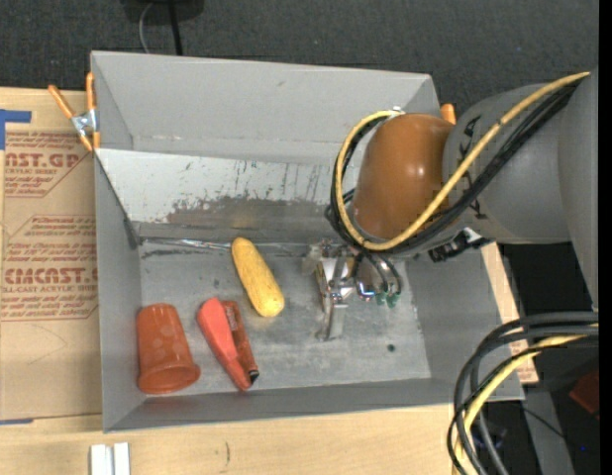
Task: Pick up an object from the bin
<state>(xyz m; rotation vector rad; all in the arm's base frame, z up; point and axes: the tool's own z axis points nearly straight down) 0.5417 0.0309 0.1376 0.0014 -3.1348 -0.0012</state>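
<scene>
My gripper (332, 310) hangs under the orange wrist cover, low over the bare bin floor in the right half of the bin. Nothing shows in it. A yellow corn-cob-shaped thing (257, 276) lies to its left near the middle of the bin, slanted, a short gap away. Farther left and nearer the front lies a red elongated thing (227, 342) with a dark end. Beside that, an orange-red plastic cup (165, 348) lies on its side in the front left corner.
The arm and its yellow and black cables come in from the right, over the bin's right wall. The bin's sloped back wall rises behind the gripper. Bare floor lies in front of it.
</scene>
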